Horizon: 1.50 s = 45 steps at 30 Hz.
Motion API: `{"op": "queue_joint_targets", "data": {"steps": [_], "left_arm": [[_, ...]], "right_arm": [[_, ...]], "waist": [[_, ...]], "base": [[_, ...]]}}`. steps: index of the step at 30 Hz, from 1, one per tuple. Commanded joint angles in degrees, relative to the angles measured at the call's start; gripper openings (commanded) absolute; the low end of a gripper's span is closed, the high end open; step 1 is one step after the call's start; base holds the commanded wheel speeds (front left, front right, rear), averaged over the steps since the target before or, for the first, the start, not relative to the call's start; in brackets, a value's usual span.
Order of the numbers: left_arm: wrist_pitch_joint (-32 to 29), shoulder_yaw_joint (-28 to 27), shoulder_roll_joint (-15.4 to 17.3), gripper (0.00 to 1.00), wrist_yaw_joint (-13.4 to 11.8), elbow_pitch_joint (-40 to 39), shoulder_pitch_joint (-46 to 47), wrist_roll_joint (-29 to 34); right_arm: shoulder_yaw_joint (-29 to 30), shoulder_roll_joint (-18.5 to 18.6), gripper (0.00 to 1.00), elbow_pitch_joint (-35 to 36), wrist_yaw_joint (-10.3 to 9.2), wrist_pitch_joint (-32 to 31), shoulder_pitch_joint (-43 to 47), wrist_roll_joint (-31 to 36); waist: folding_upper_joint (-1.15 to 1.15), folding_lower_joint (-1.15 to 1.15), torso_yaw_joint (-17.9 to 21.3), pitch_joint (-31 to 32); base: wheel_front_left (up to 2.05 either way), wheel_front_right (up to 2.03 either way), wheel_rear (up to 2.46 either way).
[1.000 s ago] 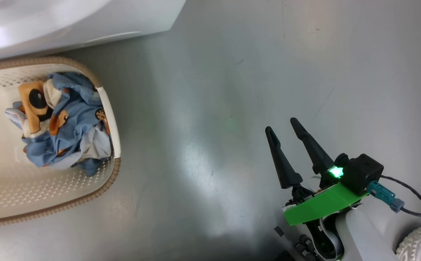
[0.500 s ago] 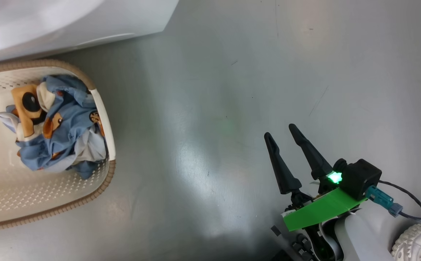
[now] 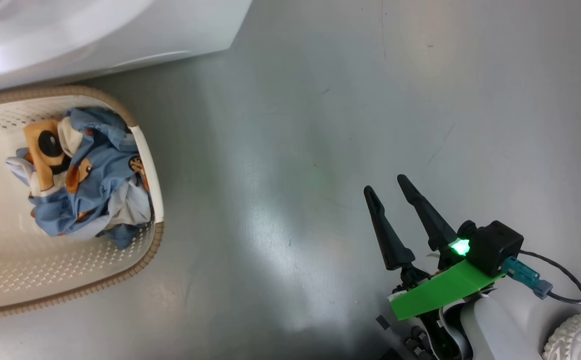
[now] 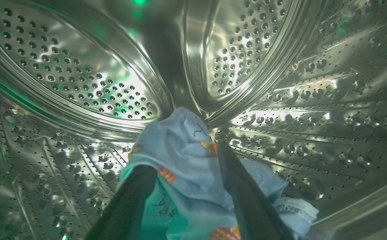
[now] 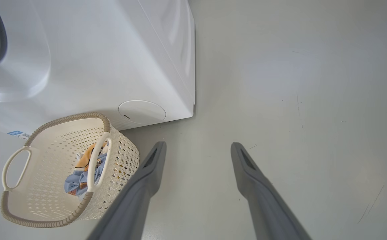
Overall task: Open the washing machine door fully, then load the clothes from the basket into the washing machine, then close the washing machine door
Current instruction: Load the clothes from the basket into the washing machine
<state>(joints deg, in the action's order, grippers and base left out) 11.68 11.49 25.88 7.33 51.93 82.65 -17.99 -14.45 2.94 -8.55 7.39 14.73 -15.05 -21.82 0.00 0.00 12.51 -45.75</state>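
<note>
My left gripper [image 4: 184, 156] is inside the washing machine's perforated steel drum [image 4: 80, 66]. Its fingers stand apart, open, with a light-blue piece of the clothes [image 4: 186, 173] bunched between and under them on the drum floor. More of the clothes [image 3: 85, 180], blue with an orange-and-black patch, lie in the cream basket [image 3: 140, 262] on the floor in front of the white washing machine [image 3: 95, 30]. My right gripper [image 3: 386, 184] hangs open and empty over bare floor, well to the right of the basket. The rim of the washing machine's door opening is partly in view.
In the right wrist view the basket [image 5: 63, 118] stands close against the machine's front lower corner [image 5: 153, 83], by a round service flap [image 5: 142, 112]. My right gripper [image 5: 198, 144] points at grey floor [image 5: 296, 100]. A dark cable [image 3: 570, 285] trails from the right wrist.
The head view has shifted slightly, so everything sits a little lower in it. The basket, the clothes in it and my open right gripper keep their places.
</note>
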Motion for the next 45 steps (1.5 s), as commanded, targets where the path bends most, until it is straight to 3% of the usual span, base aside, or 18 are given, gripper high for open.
{"op": "queue_joint_targets", "data": {"steps": [1, 26, 34, 45], "left_arm": [[0.25, -0.16, 2.62, 1.0, 0.04, -0.32, 0.94, -0.19], [3.19, 1.06, -1.66, 1.0, -0.48, 0.12, -6.51, -2.57], [3.3, -0.94, -2.23, 1.0, -1.21, -6.42, -13.99, -3.36], [3.31, -6.57, -4.54, 1.0, -3.32, -20.57, -33.26, -2.61]], "right_arm": [[-1.36, -0.06, 1.0, 0.67, 0.1, 0.27, 1.88, -0.55], [2.13, -0.06, 1.0, -0.15, 0.1, 0.27, -0.37, 1.05], [3.3, -0.06, 1.0, -0.73, 0.1, 0.27, -0.64, 1.68], [5.33, -0.06, 1.0, -2.2, 0.1, 0.27, 1.71, 2.5]], "waist": [[0.0, 0.0, -0.08, 0.27], [0.0, 0.0, -4.16, 5.62], [0.0, 0.0, -5.33, 8.87], [0.0, 0.0, -6.35, 18.2]], "base": [[0.0, 0.0, 0.0], [0.0, 0.0, 0.0], [0.0, 0.0, 0.0], [0.0, 0.0, 0.0]]}}
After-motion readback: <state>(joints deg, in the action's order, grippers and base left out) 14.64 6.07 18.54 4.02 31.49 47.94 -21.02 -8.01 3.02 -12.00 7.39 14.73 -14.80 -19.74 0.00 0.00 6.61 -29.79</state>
